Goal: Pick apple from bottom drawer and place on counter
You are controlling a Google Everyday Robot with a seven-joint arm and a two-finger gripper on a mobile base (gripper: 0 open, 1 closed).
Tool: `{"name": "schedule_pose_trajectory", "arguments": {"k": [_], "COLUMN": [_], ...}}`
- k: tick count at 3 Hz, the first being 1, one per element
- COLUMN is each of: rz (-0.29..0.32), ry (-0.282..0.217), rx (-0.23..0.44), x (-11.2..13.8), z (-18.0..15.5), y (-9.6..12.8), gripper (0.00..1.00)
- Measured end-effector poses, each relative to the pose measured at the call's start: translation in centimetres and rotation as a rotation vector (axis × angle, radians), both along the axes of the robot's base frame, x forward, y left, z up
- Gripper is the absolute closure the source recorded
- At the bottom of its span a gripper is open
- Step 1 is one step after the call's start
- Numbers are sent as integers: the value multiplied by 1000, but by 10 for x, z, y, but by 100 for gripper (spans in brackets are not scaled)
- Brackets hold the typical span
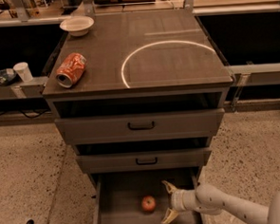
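Note:
The small red apple (148,203) lies on the floor of the open bottom drawer (119,219), near its middle. My gripper (167,202) reaches in from the right at the end of the white arm. It is open, with one fingertip behind and one in front, just right of the apple and not touching it. The counter (175,69) is the dark cabinet top above, marked with a thin white circle.
A crushed orange-red soda can (71,69) lies on the counter's left side, and a white bowl (76,25) sits at its back left. Two closed drawers with black handles (141,126) are above the bottom drawer. A cup (22,71) stands on the left shelf.

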State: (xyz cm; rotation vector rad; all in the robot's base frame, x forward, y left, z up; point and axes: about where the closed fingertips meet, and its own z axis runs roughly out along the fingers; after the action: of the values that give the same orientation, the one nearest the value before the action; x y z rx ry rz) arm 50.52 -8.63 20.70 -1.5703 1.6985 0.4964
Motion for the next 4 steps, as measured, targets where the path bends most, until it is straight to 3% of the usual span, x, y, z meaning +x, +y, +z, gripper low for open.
{"name": "schedule_pose_trajectory", "arguments": {"k": [2, 3, 4], "rz": [-26, -31, -25], "ry": [21, 53, 75], "rx": [20, 68, 99], "x": [17, 23, 25], "z": [-47, -69, -77], "y": [22, 38, 46], "gripper": [0, 4, 15]}}
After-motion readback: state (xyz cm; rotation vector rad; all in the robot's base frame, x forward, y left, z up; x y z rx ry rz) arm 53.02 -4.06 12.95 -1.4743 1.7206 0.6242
